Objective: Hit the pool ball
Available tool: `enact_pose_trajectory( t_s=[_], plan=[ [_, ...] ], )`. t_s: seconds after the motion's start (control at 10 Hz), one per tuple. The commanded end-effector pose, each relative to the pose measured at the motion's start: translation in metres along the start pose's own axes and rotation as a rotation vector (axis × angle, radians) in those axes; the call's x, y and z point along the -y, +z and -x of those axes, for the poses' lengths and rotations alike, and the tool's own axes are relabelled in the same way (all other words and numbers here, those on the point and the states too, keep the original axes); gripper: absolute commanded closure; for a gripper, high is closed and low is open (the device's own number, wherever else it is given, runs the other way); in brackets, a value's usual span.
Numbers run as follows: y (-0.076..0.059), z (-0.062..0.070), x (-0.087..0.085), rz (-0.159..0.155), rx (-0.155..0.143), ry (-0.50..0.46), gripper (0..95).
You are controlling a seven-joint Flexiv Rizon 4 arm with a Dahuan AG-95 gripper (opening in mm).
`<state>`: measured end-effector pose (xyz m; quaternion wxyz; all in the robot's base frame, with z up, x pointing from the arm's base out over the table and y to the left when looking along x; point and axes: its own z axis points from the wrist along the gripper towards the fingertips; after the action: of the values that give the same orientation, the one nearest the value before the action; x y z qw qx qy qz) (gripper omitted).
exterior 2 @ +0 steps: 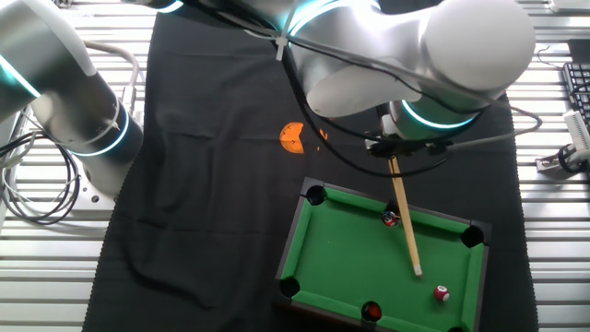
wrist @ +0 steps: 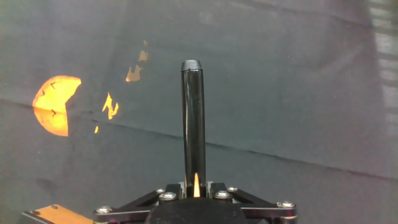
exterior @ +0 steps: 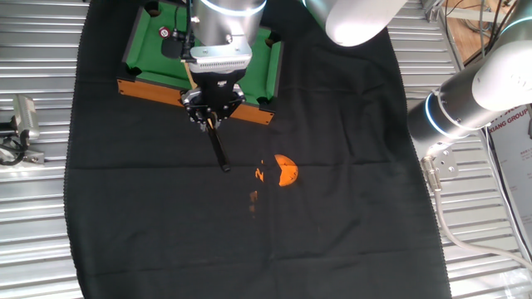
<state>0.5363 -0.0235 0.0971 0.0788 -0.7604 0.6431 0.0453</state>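
Gripper (exterior: 213, 114) pinches the cue stick (exterior 2: 405, 221) partway along, its tip low over the felt of the green toy table (exterior 2: 350, 249), short of the pool ball (exterior 2: 442, 293) near a corner pocket. Risk, I judge: the darker red ball (exterior 2: 390, 219) beside the shaft could get knocked, or a slightly off-line stroke could miss.
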Motion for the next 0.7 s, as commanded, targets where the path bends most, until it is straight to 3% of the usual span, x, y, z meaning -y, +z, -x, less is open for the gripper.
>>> enact_pose_trajectory(
  t_s=[0.1,0.7],
  plan=[
    [-0.0005,-0.0008,-0.0007,0.005,0.003,-0.03,95.0],
    [-0.0005,-0.0008,-0.0007,0.012,-0.003,-0.025,95.0]
  ],
)
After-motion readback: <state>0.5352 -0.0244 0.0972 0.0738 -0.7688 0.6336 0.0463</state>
